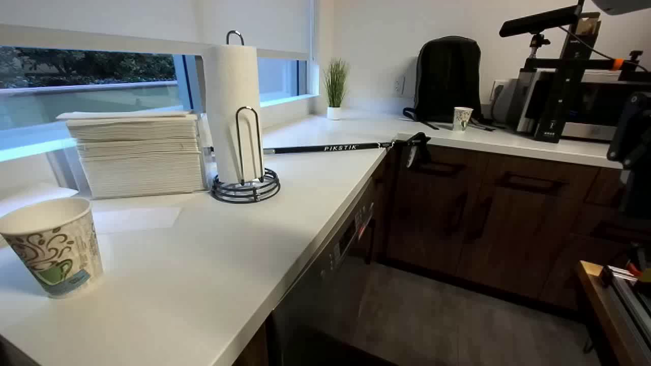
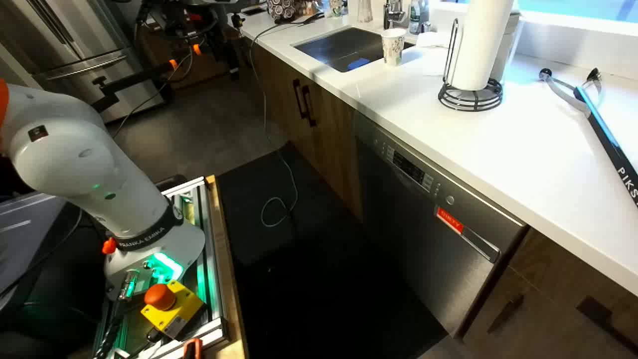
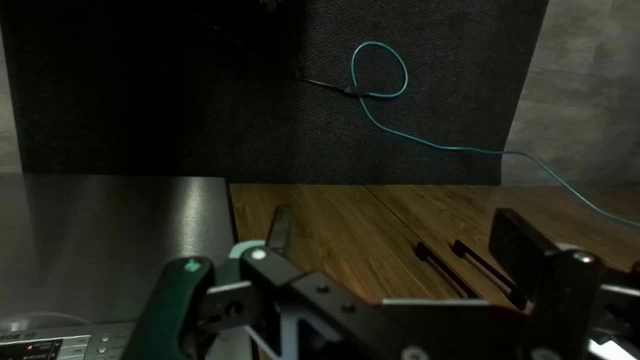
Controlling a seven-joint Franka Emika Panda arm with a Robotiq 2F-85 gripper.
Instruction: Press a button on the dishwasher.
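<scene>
The dishwasher [image 2: 423, 239] has a dark steel front under the counter, and it also shows in an exterior view [image 1: 320, 305] and in the wrist view [image 3: 115, 240]. Its control panel [image 2: 409, 167] runs along the top with small buttons, a display and a round button [image 2: 450, 200]. In the wrist view the panel [image 3: 50, 345] is upside down and cut off at the lower left. My gripper [image 3: 393, 227] is open with nothing between its fingers. It hangs over the wooden cabinet doors [image 3: 325, 235] beside the dishwasher, apart from the panel. Its left finger covers part of the dishwasher.
The white counter [image 2: 538, 149] overhangs the dishwasher. It holds a paper towel holder [image 2: 471, 94], paper cup [image 2: 394, 47] and PIKSTIK grabber [image 2: 613, 144]. A red DIRTY sign [image 2: 449, 220] is on the dishwasher. A cable [image 3: 430, 144] lies on the dark mat [image 3: 200, 100].
</scene>
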